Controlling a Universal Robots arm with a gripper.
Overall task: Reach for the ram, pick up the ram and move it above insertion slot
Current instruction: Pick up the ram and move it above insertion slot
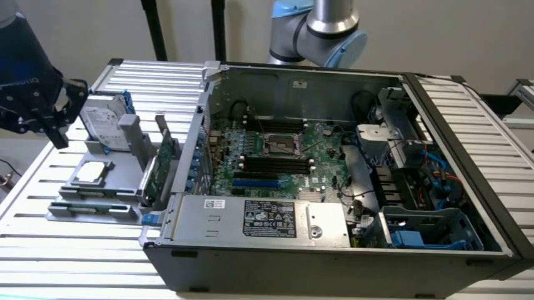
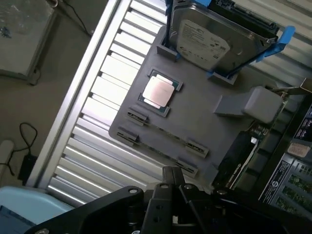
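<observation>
hard drive (image 2: 209,34) upright on gray tray (image 2: 195,119) | processor (image 2: 158,91) flat on it | likely expansion card (image 1: 161,165) at tray edge

Bright diffuse light, glare on slats (image 2: 100,108)

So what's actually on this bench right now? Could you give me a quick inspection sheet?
Surface: slatted metal table, carrying a grey tray and an open computer case.
Job's things: the ram stands on edge in the tray's clips; the insertion slot, black, looks empty, among parallel ones inside the case.
Clutter: hard drive, processor chip, green expansion card, all on the tray.
Grippers: gripper shut, holding nothing, above the tray.
Cables: blue and red wires inside the case; black power adapter with its cable on the floor.
Surroundings: pale wall; black posts and another robot arm behind the case.
</observation>
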